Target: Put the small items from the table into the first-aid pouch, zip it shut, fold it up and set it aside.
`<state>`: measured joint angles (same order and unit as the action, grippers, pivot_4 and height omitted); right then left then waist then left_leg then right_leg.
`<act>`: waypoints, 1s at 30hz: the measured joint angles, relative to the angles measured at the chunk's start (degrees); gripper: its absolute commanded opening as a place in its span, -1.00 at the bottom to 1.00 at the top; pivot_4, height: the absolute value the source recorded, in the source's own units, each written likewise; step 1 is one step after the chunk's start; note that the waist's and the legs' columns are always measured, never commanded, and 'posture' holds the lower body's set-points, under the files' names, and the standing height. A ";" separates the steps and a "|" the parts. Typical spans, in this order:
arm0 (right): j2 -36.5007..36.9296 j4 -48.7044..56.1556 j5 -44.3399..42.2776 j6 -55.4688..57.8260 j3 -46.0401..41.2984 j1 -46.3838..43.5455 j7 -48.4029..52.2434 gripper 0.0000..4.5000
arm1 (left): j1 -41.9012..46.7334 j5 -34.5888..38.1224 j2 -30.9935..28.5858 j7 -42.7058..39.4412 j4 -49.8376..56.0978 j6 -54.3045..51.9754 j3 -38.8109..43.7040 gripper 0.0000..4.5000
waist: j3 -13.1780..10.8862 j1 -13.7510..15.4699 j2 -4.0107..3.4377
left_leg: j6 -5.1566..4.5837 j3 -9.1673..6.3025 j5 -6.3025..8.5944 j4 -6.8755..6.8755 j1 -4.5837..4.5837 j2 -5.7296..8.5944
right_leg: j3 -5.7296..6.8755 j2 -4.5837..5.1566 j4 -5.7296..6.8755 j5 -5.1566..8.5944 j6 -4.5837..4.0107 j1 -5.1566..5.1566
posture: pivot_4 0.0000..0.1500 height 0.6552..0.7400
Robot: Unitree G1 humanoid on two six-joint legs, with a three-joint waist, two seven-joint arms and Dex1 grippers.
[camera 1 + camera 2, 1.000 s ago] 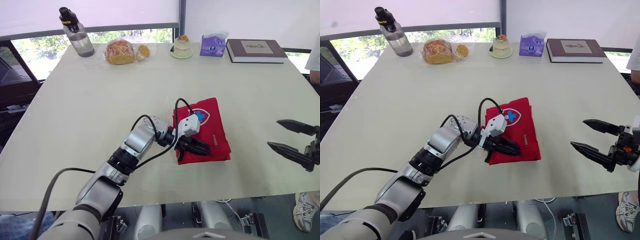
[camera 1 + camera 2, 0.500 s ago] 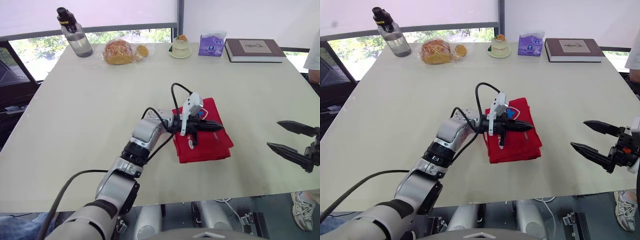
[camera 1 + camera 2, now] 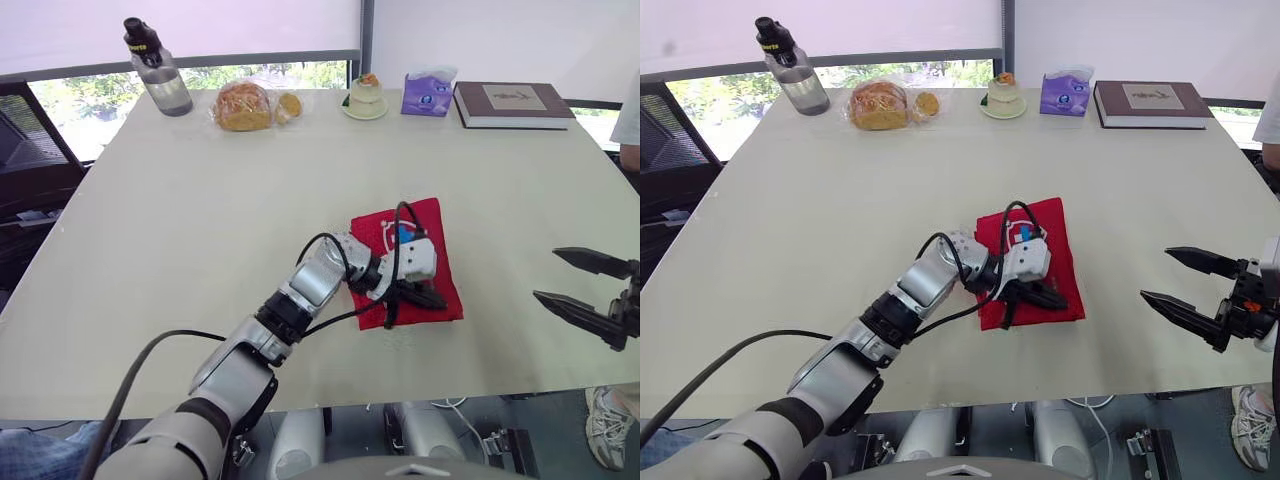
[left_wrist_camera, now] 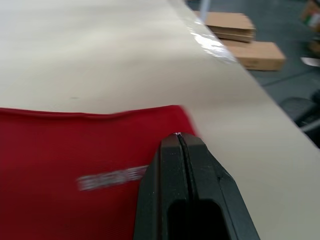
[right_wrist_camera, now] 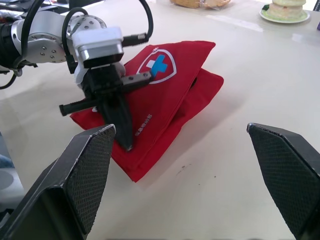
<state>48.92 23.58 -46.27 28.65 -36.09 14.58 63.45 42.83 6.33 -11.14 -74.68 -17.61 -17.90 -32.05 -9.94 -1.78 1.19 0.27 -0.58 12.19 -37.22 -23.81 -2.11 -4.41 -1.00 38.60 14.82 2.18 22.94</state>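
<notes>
Pressed together with no gap between them, the two fingers (image 4: 197,165) of my left gripper (image 4: 179,136) point down at the near corner of the first-aid pouch (image 5: 175,95), tips at the red fabric close to its edge. Whether a bit of cloth is caught between them or they merely press on it, I cannot tell. My right gripper (image 3: 1155,273) hovers over the right side of the table (image 3: 200,200), fingers spread wide and holding nothing, well apart from the pouch.

The pouch lies in the middle of the table, nearer my edge, cross emblem up. It looks folded to me: the right wrist view shows one red layer lying over another, slightly offset. I see no loose small items around it, so I judge the packing done and the folding done or nearly so. What remains is to set the pouch aside and let go.

The zip is hidden from me, so I cannot confirm it is shut. My own gripper and its cable cover the near part of the pouch, and the printed line on the fabric is too blurred to read.
</notes>
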 measured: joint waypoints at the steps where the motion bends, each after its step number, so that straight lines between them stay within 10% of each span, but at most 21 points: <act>1: 0.00 0.12 -0.02 0.00 -0.07 0.15 0.00 1.00 | -0.05 0.25 0.21 -0.54 -0.02 0.39 0.21 -0.99 | 0.00 0.00 0.00 | 0.00 -0.01 0.00 0.00 0.00 0.00 | 0.01 0.00 0.00 0.00 0.01 0.00 | 1.00 1.00; 8: 0.01 0.16 -0.32 0.01 -0.88 0.26 0.06 1.00 | 10.09 7.03 3.19 0.48 -8.48 -0.90 12.29 -0.99 | -0.08 -0.02 0.08 | 0.00 -0.06 0.00 -0.06 -0.11 0.01 | 0.03 -0.04 -0.01 -0.03 0.06 0.05 | 1.00 1.00; 30: 0.06 -0.75 0.78 -0.18 -0.55 -1.14 1.22 1.00 | 23.87 -4.86 6.88 26.64 -47.10 13.39 20.89 -0.99 | -0.05 -0.58 0.07 | 0.00 -0.07 0.01 0.15 -0.03 0.02 | -0.04 -0.10 -0.08 -0.09 0.28 0.02 | 1.00 1.00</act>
<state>48.98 22.83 -45.49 28.46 -36.64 13.44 64.67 66.70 1.47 -4.26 -48.04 -64.71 -4.51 -11.16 -9.99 -2.36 1.26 0.27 -0.65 12.20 -37.07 -23.84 -2.09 -4.45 -1.10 38.52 14.73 2.46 22.95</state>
